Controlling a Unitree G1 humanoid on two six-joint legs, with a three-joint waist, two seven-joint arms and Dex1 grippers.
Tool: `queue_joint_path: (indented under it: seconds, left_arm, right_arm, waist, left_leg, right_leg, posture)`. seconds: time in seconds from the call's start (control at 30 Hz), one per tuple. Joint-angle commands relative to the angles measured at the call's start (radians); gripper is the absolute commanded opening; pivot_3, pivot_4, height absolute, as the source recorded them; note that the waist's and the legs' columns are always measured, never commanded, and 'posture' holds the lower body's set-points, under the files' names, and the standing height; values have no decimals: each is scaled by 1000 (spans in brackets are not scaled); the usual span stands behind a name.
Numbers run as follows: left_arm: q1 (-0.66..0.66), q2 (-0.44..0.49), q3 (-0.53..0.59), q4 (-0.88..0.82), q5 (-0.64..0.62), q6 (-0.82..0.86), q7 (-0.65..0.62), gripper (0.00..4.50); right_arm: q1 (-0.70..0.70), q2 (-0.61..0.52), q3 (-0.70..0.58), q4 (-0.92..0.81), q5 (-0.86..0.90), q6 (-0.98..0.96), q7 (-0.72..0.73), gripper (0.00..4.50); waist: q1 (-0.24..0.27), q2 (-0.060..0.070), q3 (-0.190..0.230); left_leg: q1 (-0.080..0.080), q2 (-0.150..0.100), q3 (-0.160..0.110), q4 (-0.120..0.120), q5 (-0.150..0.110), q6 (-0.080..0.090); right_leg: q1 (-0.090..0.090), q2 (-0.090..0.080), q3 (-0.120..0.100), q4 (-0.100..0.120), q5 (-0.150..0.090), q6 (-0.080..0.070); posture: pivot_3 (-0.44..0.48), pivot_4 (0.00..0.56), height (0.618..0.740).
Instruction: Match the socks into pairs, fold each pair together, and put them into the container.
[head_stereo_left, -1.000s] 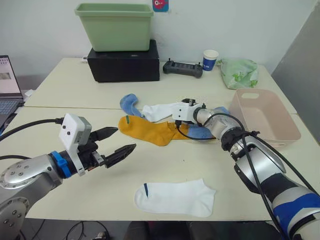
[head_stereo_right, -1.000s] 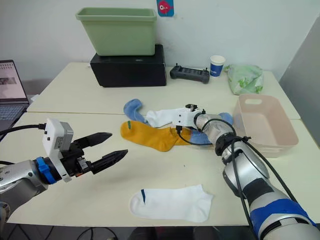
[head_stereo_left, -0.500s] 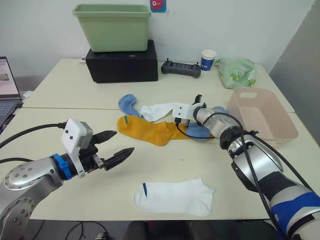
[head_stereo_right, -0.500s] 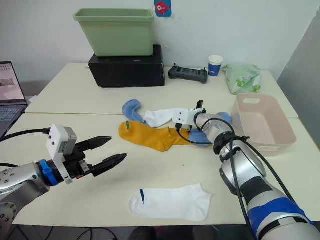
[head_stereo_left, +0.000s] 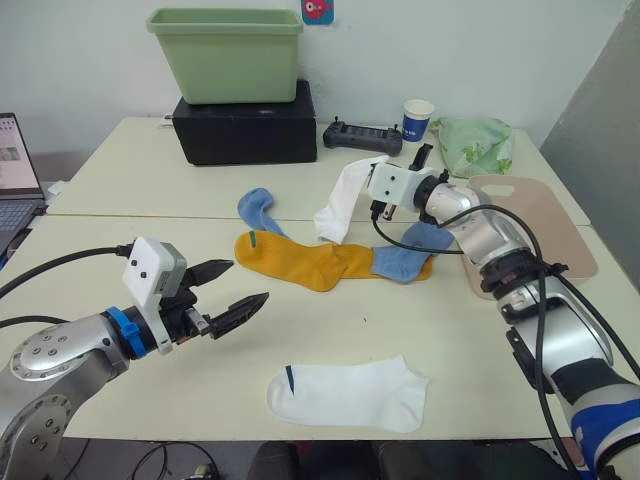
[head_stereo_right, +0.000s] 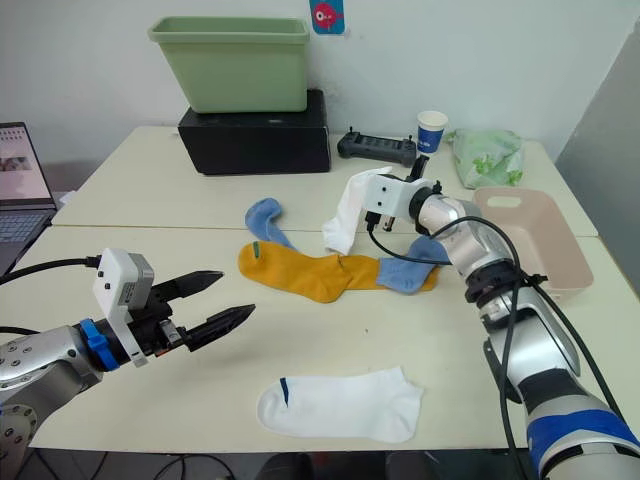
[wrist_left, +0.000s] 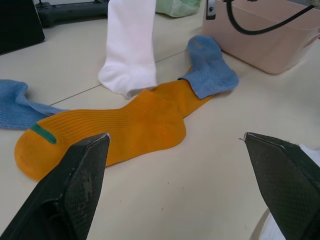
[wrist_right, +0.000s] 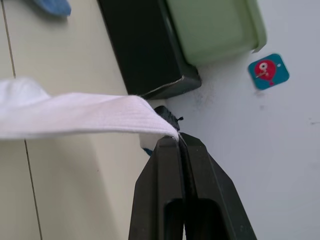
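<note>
In the left eye view the right gripper is raised over the table with its fingers clamped on the cuff of a white sock, which hangs down from it so that its toe touches the table just above the mustard-yellow sock; a light blue sock lies below this gripper, overlapping the yellow one's end, and the pink container sits to its right, partly hidden by the arm. The left gripper hovers with its fingers spread wide and nothing between them; the yellow sock lies just ahead of its tips, another light blue sock further ahead, and a second white sock flat on the table close below and to the right. In the right eye view a green tub stands on a black box well beyond both grippers, with a black controller, a paper cup and a pale green bundle along the back. The left wrist view shows the hanging white sock's toe resting against the yellow sock, between the two parted fingers. The right wrist view shows the fingers pressed together on the white fabric's edge
</note>
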Motion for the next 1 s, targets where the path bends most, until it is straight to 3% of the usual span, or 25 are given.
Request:
queue_joint_path:
  seconds: [0.03,0.27,0.43,0.7,0.83,1.0]
  left_arm:
    - [-13,4,-1,-30,-21,12,7,4500]
    - [-35,6,-9,-38,-39,39,19,4500]
    - [-48,27,-1,-35,-60,62,8,4500]
    - [-30,47,17,-39,-79,81,-8,4500]
    - [-22,55,23,-41,-85,90,-12,4500]
    - [-14,62,31,-40,-80,98,-14,4500]
  right_arm:
    - [48,-104,-117,-215,112,23,103,38]
    - [133,-176,-191,-407,254,66,248,38]
    - [225,-224,-226,-549,491,135,491,38]
    - [316,-178,-112,-708,560,232,629,38]
    - [331,-72,1,-606,470,123,617,38]
    - [243,-2,104,-304,233,-104,504,38]
  waist:
    - [3,0,0]
    - [-2,0,0]
    - [3,1,0]
    - [1,1,0]
    - [1,0,0]
    - [1,1,1]
  left_leg:
    - [0,0,0,0,0,0]
    - [2,0,1,0,0,0]
    - [2,0,0,0,0,0]
    - [2,1,0,0,0,0]
    - [2,1,0,1,0,0]
    - [2,0,1,2,1,0]
  right_leg:
    - [0,0,0,0,0,0]
    - [1,0,0,0,0,0]
    - [2,0,0,1,0,0]
    - [2,0,0,1,0,0]
    - [1,1,-1,1,0,0]
    - [1,0,0,1,0,0]
  posture:
    - [0,150,719]
    - [0,150,719]
    - [0,150,719]
    - [0,150,719]
    - [0,150,719]
    - [0,150,719]
